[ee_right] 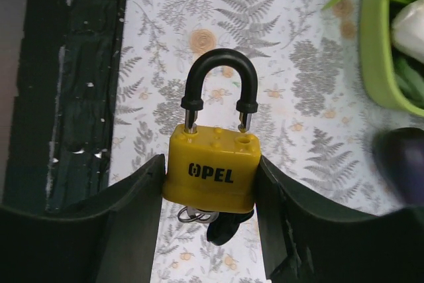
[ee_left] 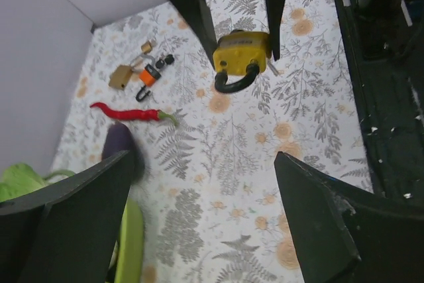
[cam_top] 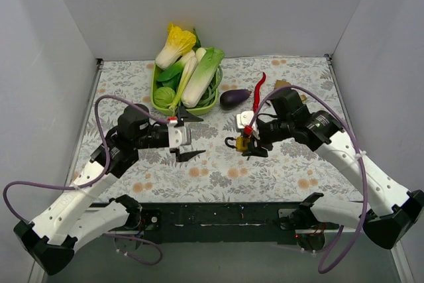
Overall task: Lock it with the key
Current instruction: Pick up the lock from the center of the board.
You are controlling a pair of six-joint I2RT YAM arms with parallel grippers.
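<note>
The right tool (cam_top: 250,141) clamps the yellow padlock (ee_right: 211,167) above the worktop (cam_top: 218,173) — shackle (ee_right: 218,71) raised, key (ee_right: 222,226) in its underside. The left tool (cam_top: 193,136) gapes wide, empty, facing it. Locking isn't done; next, press the shackle home — squarely.

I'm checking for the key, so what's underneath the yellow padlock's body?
Under the yellow padlock, a black-headed key and a metal ring poke out. The key's blade is hidden, so whether it sits in the keyhole can't be seen.
</note>
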